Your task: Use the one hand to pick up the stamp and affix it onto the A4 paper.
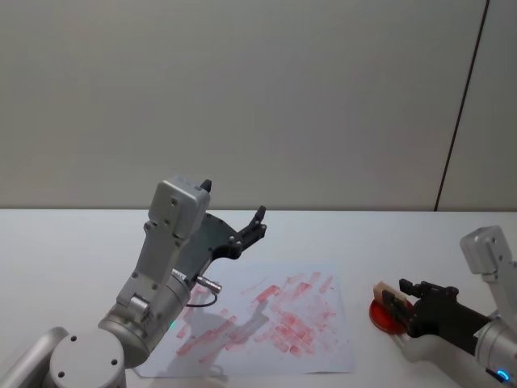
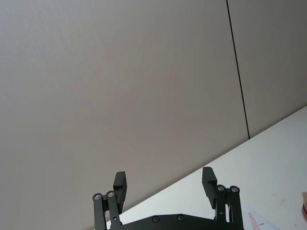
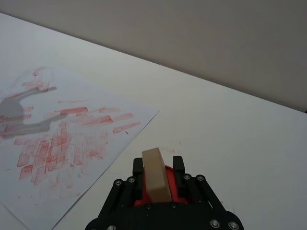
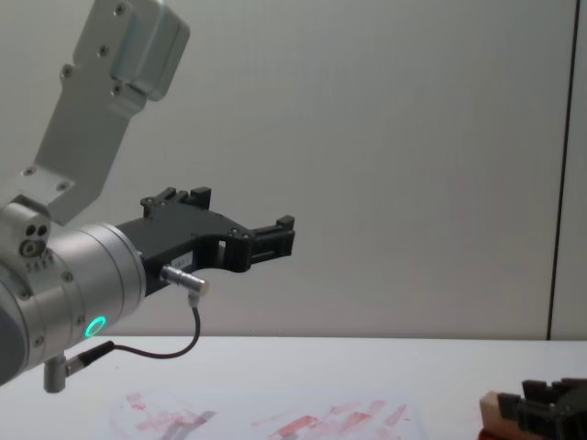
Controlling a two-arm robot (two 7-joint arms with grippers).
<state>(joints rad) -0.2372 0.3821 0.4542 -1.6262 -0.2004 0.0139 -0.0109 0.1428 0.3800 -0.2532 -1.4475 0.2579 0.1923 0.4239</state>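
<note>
Tan wood sits loose between the opening fingers of my right hand (image 1: 401, 297): the stamp (image 3: 156, 173), down on the red ink pad (image 1: 383, 317), which lies just beside the A4 paper (image 1: 266, 323) on the paper's right; the risk, as I judge it, is that the pad clings and lifts with the block, or that a tilted block prints a smear on the sheet; my right arm reaches in low over the tabletop (image 3: 230, 129) toward the pad; my left hand (image 2: 165, 184) hangs released, fingers spread, raised above the paper's left part and pointing at the wall.
</note>
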